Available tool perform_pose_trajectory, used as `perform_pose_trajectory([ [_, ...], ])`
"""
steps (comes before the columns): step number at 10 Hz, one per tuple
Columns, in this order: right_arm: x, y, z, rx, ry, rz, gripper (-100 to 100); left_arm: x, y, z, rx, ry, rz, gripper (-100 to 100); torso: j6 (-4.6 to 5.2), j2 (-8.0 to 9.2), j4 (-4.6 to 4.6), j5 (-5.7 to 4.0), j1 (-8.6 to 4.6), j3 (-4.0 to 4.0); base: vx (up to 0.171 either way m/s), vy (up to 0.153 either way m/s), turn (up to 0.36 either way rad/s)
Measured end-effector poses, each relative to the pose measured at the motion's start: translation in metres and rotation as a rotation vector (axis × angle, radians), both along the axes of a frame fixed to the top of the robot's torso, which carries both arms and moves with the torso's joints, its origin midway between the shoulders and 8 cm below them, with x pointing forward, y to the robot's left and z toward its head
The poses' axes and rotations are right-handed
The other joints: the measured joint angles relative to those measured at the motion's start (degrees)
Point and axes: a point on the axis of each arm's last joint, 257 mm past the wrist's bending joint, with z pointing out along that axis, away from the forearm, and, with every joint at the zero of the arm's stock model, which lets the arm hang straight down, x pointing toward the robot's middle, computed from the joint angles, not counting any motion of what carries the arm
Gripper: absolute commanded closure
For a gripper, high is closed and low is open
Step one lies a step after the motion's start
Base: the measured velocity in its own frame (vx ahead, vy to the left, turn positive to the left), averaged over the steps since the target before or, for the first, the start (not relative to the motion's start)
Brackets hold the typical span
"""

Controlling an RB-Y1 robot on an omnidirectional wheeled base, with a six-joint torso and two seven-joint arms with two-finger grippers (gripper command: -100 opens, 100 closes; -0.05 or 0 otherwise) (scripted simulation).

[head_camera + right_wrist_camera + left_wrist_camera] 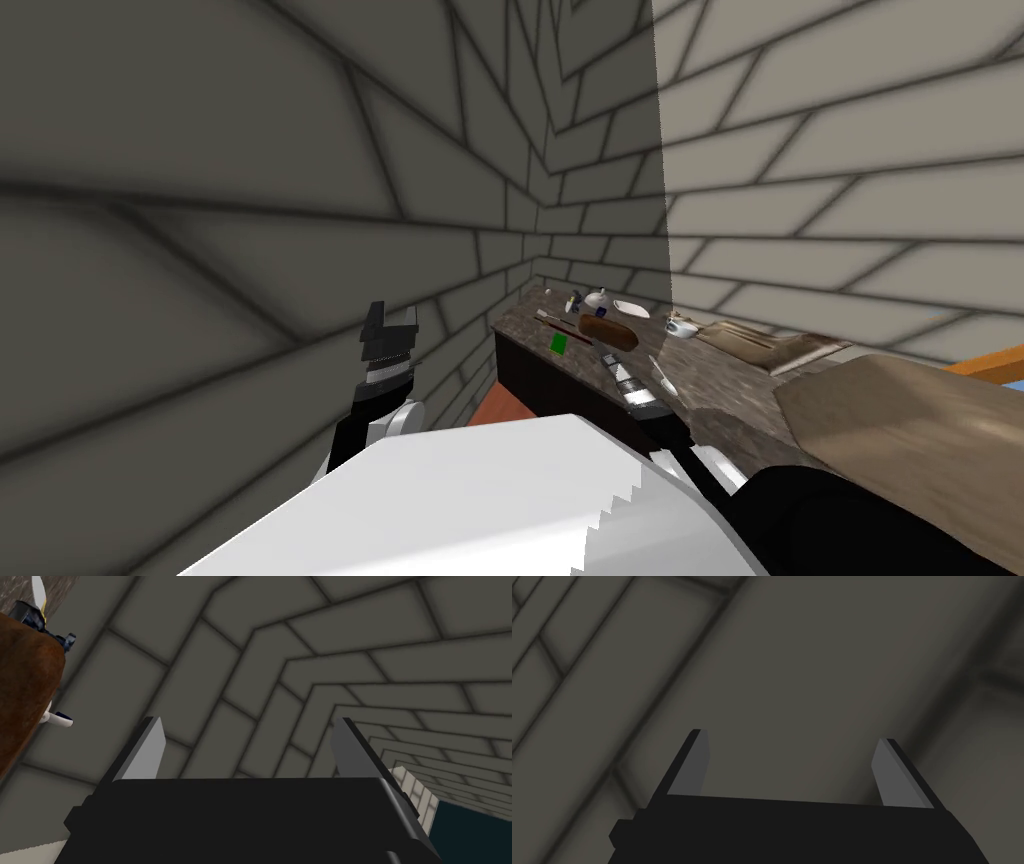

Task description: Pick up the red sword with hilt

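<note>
On counter (722,396): brown lump (607,331), green block (558,343) beside thin sword (560,322); left hand (789,735), right hand (247,721) fingers apart.

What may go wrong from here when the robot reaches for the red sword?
1. The open right gripper hangs close to the brown lump; reaching on, it may knock it onto the red sword beside it.
2. The sword is thin and lies flat on the counter, so the gripper may slip off.

Surface (730,395) along wall. On it: sword (556,321) behind block (558,342); lump (608,332) just R of both; plate (630,306) behind lump; cup (680,326), tray (760,345) further R.
</note>
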Motion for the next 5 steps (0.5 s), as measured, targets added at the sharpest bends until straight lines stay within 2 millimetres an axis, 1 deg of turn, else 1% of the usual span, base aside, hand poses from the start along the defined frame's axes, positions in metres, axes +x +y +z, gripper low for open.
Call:
perform_pose_trajectory([
  [1, -0.003, -0.008, -0.010, -0.046, 0.040, -0.002, -100, 0.000, 0.000, 0.000, 0.000, 0.000, 0.000, 0, -0.04, -0.05, -0.01, 0.00, -0.01, -0.03, -0.026, -0.014, 0.181],
  [2, -0.005, -0.016, -0.017, -0.070, 0.065, -0.005, -100, 0.000, 0.000, 0.000, 0.000, 0.000, 0.000, 0, 0.01, -0.09, -0.02, 0.00, -0.02, -0.05, -0.033, -0.010, 0.348],
  [3, -0.013, -0.026, -0.031, -0.111, 0.109, -0.009, -100, 0.000, 0.000, 0.000, 0.000, 0.000, 0.000, 0, -0.04, -0.08, -0.02, 0.00, -0.02, -0.05, -0.053, -0.017, 0.391],
  [4, -0.024, -0.042, -0.041, -0.163, 0.161, -0.015, -100, 0.000, 0.000, 0.000, 0.000, 0.000, 0.000, 0, -0.01, -0.02, -0.01, 0.00, -0.05, -0.02, -0.038, -0.019, 0.235],
  [5, -0.030, -0.052, -0.047, -0.191, 0.191, -0.014, -100, 0.000, 0.000, 0.000, 0.000, 0.000, 0.000, 0, 0.00, -0.06, -0.01, -0.01, -0.05, -0.03, -0.027, -0.020, 0.362],
])
